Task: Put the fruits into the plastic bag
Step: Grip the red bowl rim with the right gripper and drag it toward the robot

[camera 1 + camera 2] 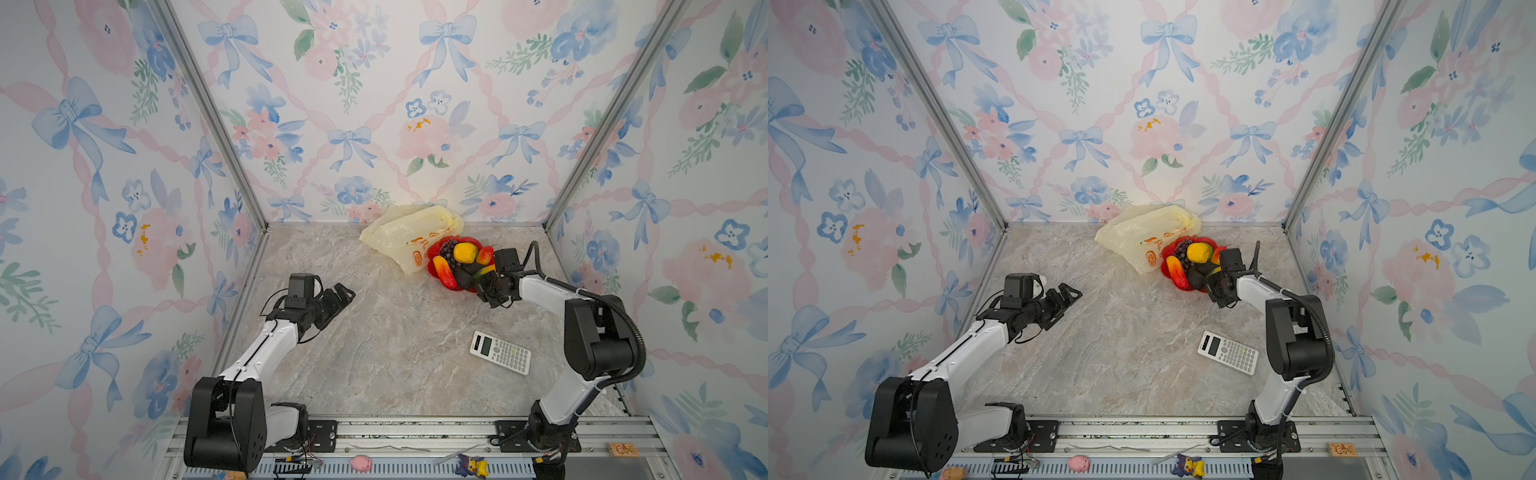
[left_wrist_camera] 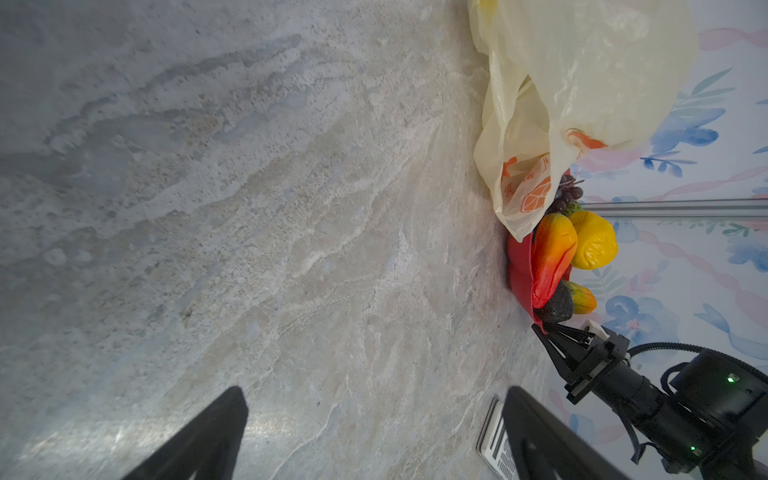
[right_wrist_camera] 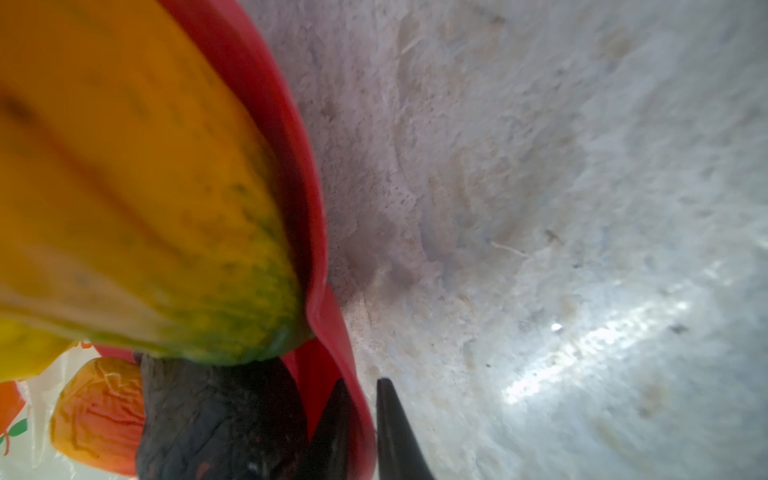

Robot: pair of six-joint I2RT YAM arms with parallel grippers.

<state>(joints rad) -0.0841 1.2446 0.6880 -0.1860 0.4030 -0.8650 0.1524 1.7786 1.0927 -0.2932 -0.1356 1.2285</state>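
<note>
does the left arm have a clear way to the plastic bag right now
Probably yes: the left gripper hangs open, and only bare table lies between it and the plastic bag.

The fruits (image 1: 464, 252) sit in a dish (image 1: 433, 250) right of the plastic bag (image 1: 405, 232), behind a calculator (image 1: 500, 352).

Mid table (image 1: 395, 332) open; calculator (image 1: 500, 352) blocks front-R, plastic bag (image 1: 407, 232) prob. touching dish (image 1: 433, 251) at back.

The fruits (image 1: 464, 252), shiny and bright, sit piled in a red dish (image 1: 433, 254) at the back of the worktop (image 1: 395, 332). The crinkly pale-yellow plastic bag (image 1: 409, 235) lies touching the dish.
</note>
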